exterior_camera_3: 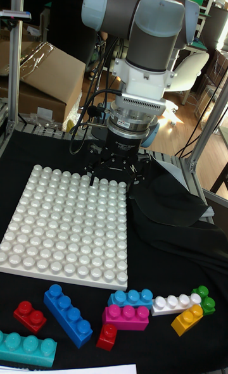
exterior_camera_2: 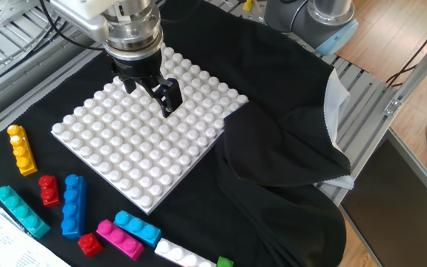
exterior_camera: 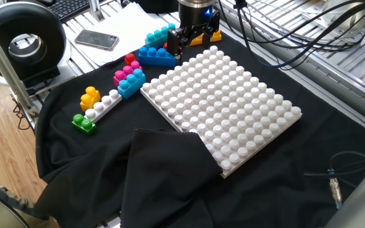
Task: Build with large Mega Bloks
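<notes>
The Mega Bloks (exterior_camera_3: 66,316), among them a blue brick (exterior_camera_2: 73,205) and an orange-yellow one (exterior_camera_2: 22,150), lie loose on the black cloth (exterior_camera_2: 273,200). They are to one side of the white baseplate (exterior_camera_2: 124,167). The gripper hangs over the baseplate's studs, its jaws spread and empty.

Table (exterior_camera: 334,69) is draped in black cloth (exterior_camera_2: 288,67). I see the white baseplate (exterior_camera_2: 147,141) mid-surface (a cloth flap (exterior_camera_2: 273,163) overlaps one corner). Loose along one edge: yellow brick (exterior_camera_2: 21,150), blue brick (exterior_camera_2: 73,205), pink brick (exterior_camera_2: 121,239).
</notes>
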Robot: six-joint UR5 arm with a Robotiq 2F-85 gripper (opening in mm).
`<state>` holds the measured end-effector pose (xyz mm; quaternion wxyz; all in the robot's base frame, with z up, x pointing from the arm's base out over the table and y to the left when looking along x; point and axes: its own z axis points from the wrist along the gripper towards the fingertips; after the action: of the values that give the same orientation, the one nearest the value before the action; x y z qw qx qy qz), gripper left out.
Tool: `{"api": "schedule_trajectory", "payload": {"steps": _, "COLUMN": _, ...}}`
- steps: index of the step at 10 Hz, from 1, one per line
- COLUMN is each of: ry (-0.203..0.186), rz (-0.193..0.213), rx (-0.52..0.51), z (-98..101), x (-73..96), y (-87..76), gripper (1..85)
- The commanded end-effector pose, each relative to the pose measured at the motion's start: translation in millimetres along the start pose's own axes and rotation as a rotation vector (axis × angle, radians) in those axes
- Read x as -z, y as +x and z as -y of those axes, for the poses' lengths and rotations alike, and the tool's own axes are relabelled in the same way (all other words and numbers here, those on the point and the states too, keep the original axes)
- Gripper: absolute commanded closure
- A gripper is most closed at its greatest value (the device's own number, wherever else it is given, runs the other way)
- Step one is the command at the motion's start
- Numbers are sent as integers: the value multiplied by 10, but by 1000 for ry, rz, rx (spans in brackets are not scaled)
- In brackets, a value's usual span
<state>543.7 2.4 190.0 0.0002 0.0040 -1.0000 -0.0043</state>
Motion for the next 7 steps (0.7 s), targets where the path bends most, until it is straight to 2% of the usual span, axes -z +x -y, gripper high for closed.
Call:
{"api": "schedule_trajectory", "payload": {"steps": 1, "ry": 9, "rz": 102, "rx": 418, "z": -56, "x": -5, "y": -253, "gripper": 390}}
{"api": "schedule_trajectory", "payload": {"steps": 2, "ry": 25, "rz": 140, "rx": 436, "z": -45, "x": -50, "y": -318, "gripper": 390}}
{"api": "schedule_trajectory", "payload": {"steps": 3, "ry": -1, "rz": 152, "rx": 428, "z": -107, "x": -76, "y": -312, "gripper": 390}}
{"api": "schedule_trajectory", "payload": {"steps": 5, "ry": -10, "rz": 151, "rx": 421, "z": -143, "x": -53, "y": -322, "gripper": 390}}
{"api": "schedule_trajectory", "payload": {"steps": 7, "ry": 40, "rz": 153, "rx": 466, "z": -43, "x": -32, "y": -413, "gripper": 390}}
